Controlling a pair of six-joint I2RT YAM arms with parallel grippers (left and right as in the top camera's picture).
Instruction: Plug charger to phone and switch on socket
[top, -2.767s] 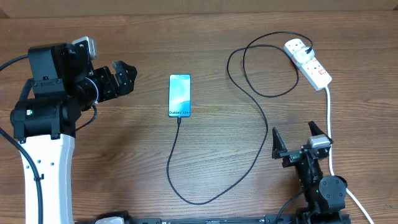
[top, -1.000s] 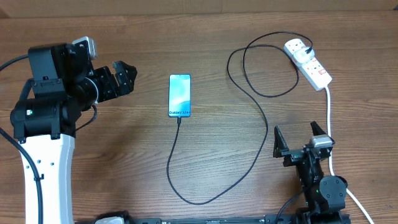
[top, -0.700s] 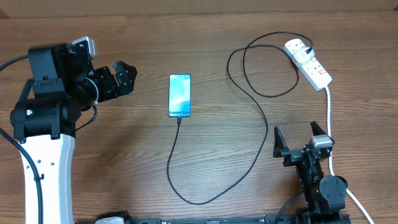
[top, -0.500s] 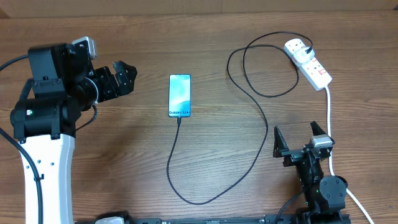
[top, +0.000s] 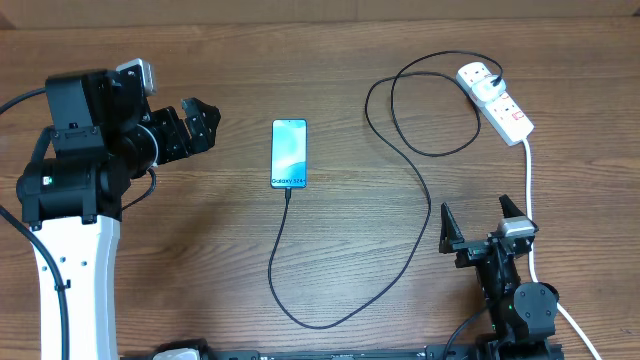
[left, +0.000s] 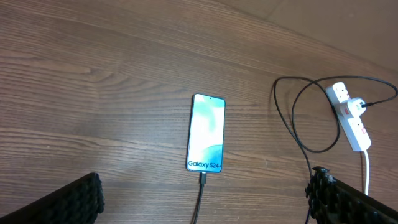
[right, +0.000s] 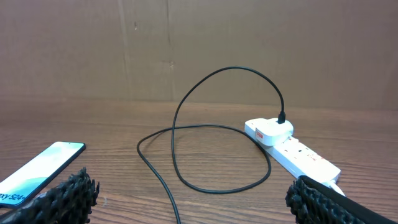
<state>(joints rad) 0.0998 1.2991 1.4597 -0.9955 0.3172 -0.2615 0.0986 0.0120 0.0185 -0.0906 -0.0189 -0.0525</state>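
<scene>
The phone (top: 289, 153) lies flat mid-table with its blue-teal screen up. The charger (top: 420, 190), a thin black cable, meets the phone's bottom edge with its connector tip (left: 202, 180). From there it loops toward the table's front and curls back to a white plug (right: 270, 129) seated in the socket (top: 497, 100), a white power strip at the back right. My left gripper (top: 200, 122) hovers open left of the phone, holding nothing. My right gripper (top: 476, 215) stands open near the front edge, below the socket, also holding nothing.
The strip's thick white cord (top: 527, 200) runs toward the front edge, just right of my right gripper. A brown cardboard wall (right: 199, 43) stands behind the table. The left arm's white base (top: 70, 280) fills the front-left corner.
</scene>
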